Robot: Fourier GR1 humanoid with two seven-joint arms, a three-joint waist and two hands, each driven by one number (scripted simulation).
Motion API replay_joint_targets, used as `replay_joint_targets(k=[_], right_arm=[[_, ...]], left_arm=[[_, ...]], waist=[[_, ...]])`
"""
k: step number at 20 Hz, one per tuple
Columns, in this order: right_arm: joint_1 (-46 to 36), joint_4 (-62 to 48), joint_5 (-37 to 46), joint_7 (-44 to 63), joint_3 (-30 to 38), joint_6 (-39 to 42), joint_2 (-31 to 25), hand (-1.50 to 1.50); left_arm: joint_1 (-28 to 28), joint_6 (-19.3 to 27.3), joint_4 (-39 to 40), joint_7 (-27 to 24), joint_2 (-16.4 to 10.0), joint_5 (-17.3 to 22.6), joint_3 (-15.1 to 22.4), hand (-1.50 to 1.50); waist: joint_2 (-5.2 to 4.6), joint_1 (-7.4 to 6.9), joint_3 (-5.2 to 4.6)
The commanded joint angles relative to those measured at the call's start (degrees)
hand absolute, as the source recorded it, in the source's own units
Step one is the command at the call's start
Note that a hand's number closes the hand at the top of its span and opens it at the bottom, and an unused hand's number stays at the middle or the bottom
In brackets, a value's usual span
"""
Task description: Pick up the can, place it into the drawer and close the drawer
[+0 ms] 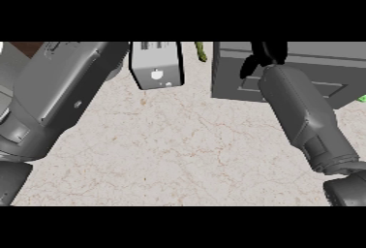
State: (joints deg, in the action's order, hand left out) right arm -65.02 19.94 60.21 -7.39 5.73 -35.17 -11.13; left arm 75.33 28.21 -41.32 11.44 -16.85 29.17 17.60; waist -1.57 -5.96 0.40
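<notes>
Left arm point(57, 97): near left, its hand out of view
Right hand point(266, 54): over the grey drawer unit point(314, 53) — open or clamped, cannot tell
Can: not visible — perhaps under that hand
Remaining: likely placing, then closing

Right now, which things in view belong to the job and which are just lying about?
Job: grey drawer unit; right hand above it. No can shows.
Lying about: white box; thin green thing beside it; green scrap at the right edge.
</notes>
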Motion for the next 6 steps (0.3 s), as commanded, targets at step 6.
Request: replay_joint_targets(k=[6], right_arm=[[-4.66, 0.15, -7.49, -7.93, 6.87, -0.33, 0.41, -1.5]], left_arm=[[-6.38, -0.15, -8.39, 1.9, -2.62, -0.02, 0.49, -1.5]], waist=[[0.78, -0.47, -0.29]])
